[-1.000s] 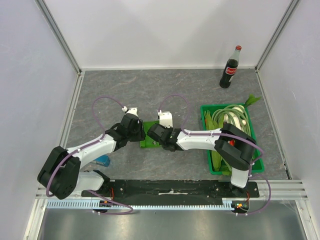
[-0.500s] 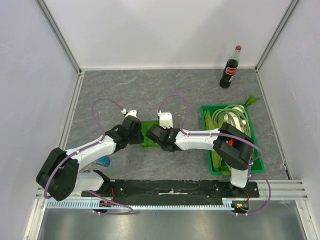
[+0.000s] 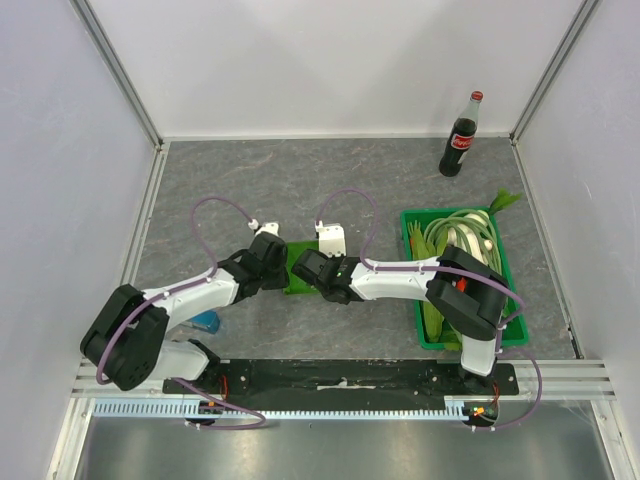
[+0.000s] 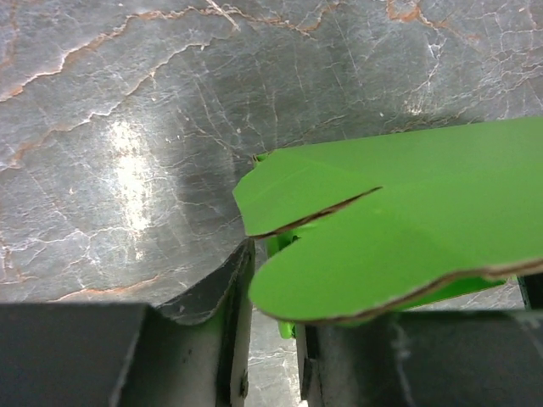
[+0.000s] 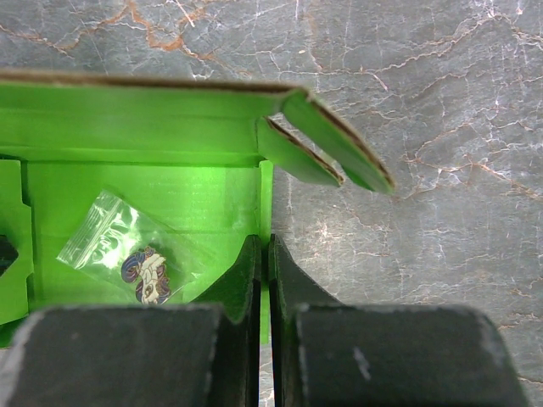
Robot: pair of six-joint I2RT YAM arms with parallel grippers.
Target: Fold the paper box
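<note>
Lime paper box (image 3: 297,251) — mostly hidden between left hand (image 3: 283,268) and right hand (image 3: 305,271).

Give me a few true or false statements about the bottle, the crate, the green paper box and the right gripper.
1. The cola bottle stands upright near the far right corner of the table. True.
2. The paper box lies inside the crate. False: it lies on the table, to the left of the crate.
3. The right gripper is shut on a thin wall of the paper box. True.
4. The paper box has nothing in it. False: a small clear plastic bag lies inside it.
</note>
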